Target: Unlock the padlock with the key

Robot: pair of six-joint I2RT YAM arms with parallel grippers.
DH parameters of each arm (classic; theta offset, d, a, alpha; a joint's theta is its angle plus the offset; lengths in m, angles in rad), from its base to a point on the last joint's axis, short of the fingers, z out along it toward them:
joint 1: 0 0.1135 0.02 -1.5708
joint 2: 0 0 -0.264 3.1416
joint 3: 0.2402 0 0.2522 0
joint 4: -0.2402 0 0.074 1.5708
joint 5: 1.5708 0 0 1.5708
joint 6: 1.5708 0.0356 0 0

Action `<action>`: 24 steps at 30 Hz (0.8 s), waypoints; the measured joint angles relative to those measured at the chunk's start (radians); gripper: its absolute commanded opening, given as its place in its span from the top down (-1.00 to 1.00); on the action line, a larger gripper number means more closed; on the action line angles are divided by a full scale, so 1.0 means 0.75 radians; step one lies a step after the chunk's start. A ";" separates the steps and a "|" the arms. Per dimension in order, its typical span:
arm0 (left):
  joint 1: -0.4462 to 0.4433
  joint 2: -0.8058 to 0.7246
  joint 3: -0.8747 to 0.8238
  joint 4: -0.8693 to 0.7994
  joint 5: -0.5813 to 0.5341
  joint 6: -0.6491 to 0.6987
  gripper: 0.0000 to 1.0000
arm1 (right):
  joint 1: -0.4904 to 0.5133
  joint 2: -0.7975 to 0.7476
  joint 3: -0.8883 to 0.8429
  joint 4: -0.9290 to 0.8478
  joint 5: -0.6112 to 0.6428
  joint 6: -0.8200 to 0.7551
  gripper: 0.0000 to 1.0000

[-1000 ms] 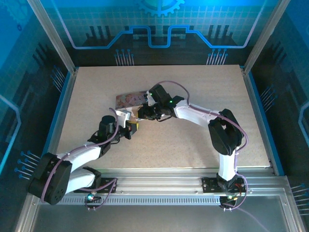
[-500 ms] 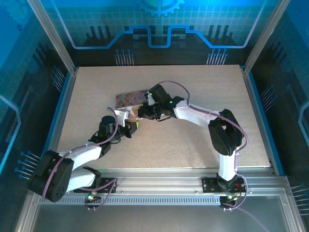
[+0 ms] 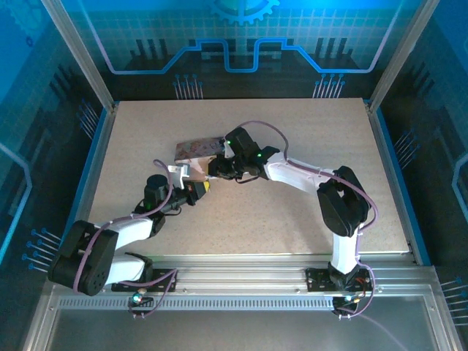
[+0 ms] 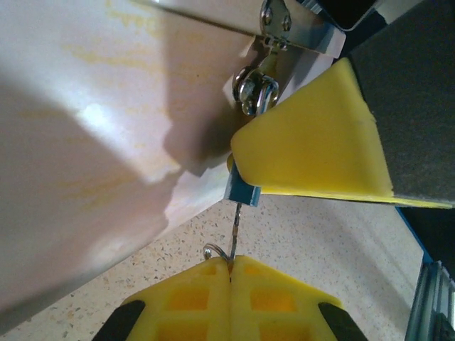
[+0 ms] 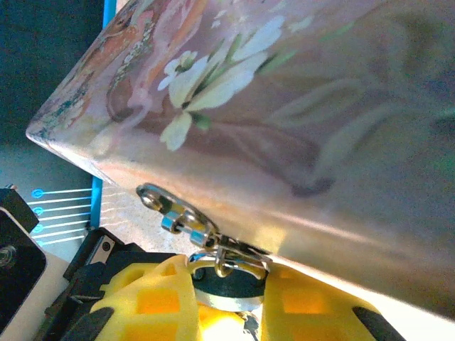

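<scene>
Left wrist view: the left gripper [image 4: 229, 266] is pinched together on the key [image 4: 233, 229], whose blade enters the blue padlock [image 4: 240, 190]. Right wrist view: the right gripper [image 5: 227, 285] clamps the padlock, which hangs from the hasp [image 5: 172, 210] of the pink box [image 5: 284, 92].

- You see the pink box [image 5: 320, 92] painted with cream-white flowers, green leaves and orange-brown motifs.
- Its hasp [image 5: 178, 213] gleams silver.
- The padlock [image 4: 243, 192] shows you a blue body.
- The key [image 4: 233, 231] is thin grey metal.
- Your left gripper [image 4: 229, 264] and right gripper [image 5: 227, 291] both have yellow fingers.
- The table [image 3: 307, 205] is beige with fine dark speckles.
- Your arms [image 3: 300, 174] are white, with purple cables.
</scene>
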State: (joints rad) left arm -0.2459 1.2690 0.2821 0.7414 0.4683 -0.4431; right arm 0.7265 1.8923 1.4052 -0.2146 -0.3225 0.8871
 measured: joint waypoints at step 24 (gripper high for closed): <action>-0.018 -0.051 -0.007 -0.083 -0.022 0.239 1.00 | -0.037 -0.005 -0.080 0.098 -0.136 0.089 1.00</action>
State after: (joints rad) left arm -0.2596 1.2308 0.2768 0.6792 0.4515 -0.2638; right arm 0.6991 1.8885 1.3449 -0.1410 -0.4244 0.9535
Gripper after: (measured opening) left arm 0.044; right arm 0.171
